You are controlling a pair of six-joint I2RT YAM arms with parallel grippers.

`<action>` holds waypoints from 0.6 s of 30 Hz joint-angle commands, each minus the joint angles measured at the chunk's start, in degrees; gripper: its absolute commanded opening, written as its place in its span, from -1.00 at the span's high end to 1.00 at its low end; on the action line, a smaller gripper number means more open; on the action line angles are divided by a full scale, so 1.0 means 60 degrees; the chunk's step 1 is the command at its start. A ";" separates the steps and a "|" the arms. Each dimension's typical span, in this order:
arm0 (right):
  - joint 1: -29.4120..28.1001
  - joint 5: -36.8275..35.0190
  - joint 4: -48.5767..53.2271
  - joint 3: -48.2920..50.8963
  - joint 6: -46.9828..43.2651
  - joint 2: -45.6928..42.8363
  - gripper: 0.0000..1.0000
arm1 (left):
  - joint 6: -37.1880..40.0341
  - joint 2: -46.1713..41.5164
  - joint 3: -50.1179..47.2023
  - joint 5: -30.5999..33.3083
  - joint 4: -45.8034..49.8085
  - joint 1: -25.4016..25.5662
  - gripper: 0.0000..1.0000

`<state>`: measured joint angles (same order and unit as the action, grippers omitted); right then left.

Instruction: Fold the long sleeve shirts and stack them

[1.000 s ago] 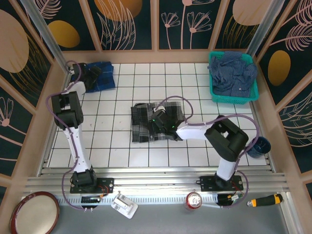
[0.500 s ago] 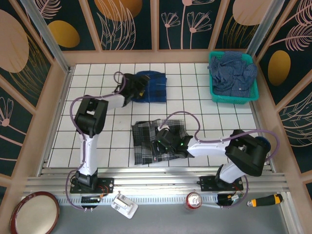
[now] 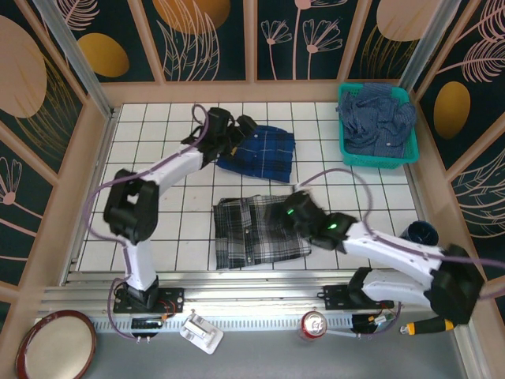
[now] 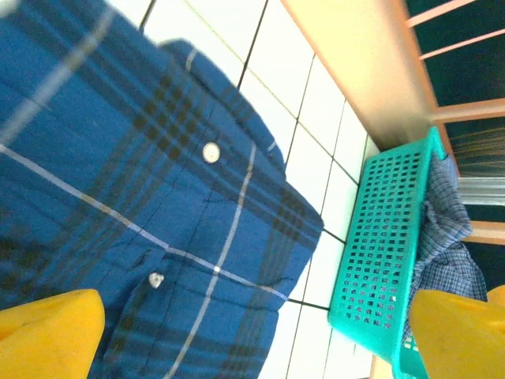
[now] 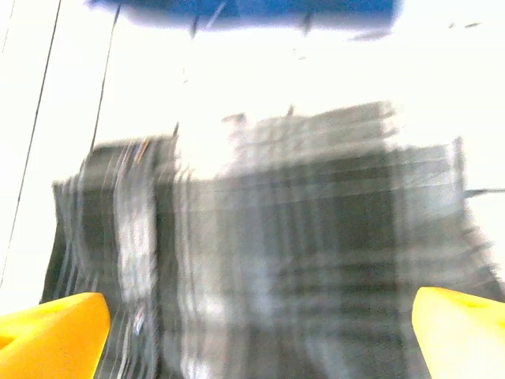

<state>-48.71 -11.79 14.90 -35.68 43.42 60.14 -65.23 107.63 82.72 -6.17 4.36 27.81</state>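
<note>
- The bright blue-and-navy plaid shirt (image 3: 260, 151) lies folded toward the far side of the white-tiled surface (image 3: 181, 245), left of the teal basket (image 3: 377, 158).
- The left claw (image 3: 239, 129) sits at that shirt's far-left edge. In the left wrist view its yellow fingers (image 4: 47, 332) are spread wide, with the blue cloth and two small buttons lying between them. I can't tell whether the tips touch the fabric.
- The grey-black-white plaid shirt (image 3: 251, 230) lies folded flat near the middle of the surface. It is nearer the arm bases than the blue one, and a strip of bare tile lies between the two.
- The right claw (image 3: 286, 212) hangs at the grey shirt's right edge. The right wrist view is smeared with blur, but its yellow fingers (image 5: 52, 335) show wide apart, with nothing between them but the plaid below.
- The dull navy shirt (image 3: 377, 114) is heaped crumpled in the basket at the far right corner, spilling over the rim.
- A dark blue cup (image 3: 418, 234) stands at the right edge of the surface, near the right arm.
</note>
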 commanded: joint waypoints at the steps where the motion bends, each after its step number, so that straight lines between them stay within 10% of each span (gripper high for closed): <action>1: 0.2288 0.2346 -0.0170 0.1325 -0.0221 -0.1298 -0.99 | 0.1719 -0.2257 -0.1324 0.0973 0.1907 -0.0002 -0.98; 11: 0.2756 0.3563 0.0304 0.1090 -0.1863 0.0733 -0.91 | 0.2065 -0.6883 -0.7705 -0.0589 0.2029 0.0599 -0.79; 18: 0.2641 0.4698 -0.0976 0.1199 -0.1884 0.1945 -0.67 | 0.1173 -0.6347 -0.9192 -0.1087 0.0420 0.1432 -0.87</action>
<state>-32.36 11.88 13.45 -28.25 33.01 69.89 -55.22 68.14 29.71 -9.32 13.65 35.68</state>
